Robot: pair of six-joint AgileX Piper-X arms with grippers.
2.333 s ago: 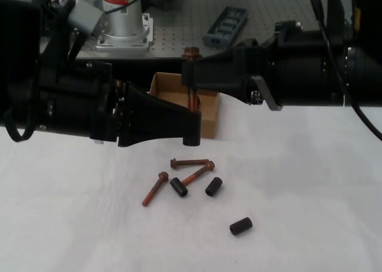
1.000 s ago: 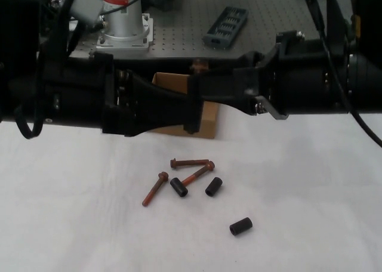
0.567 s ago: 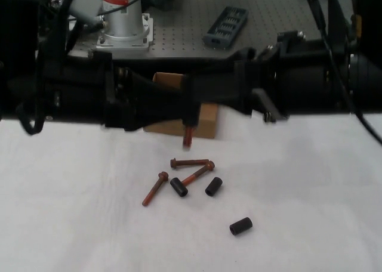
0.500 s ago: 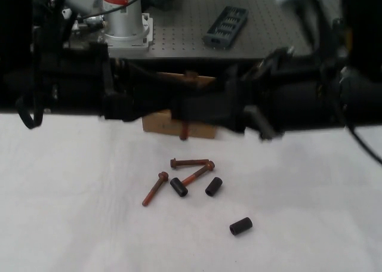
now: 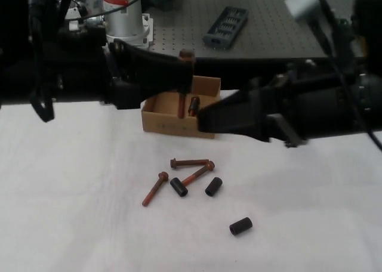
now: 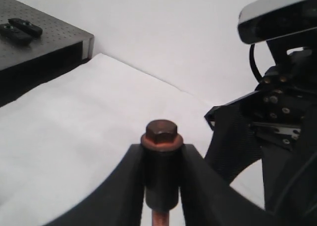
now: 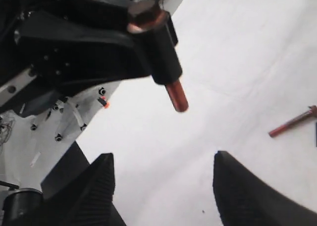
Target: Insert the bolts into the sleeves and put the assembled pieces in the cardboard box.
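Bolt meets sleeve: the left tool is clamped on a black sleeve with a rusty bolt run through it. The hex head sits above the fingers and the shank tip pokes out below. In the high view the held pair hangs over the open cardboard box, where a dark, rust-tinged piece lies inside. The right tool, fingers apart and holding nothing, sits near the box's four o'clock corner. On the white-covered desk, at six o'clock of the box, lie three loose bolts and two loose sleeves. A third sleeve lies apart at five o'clock.
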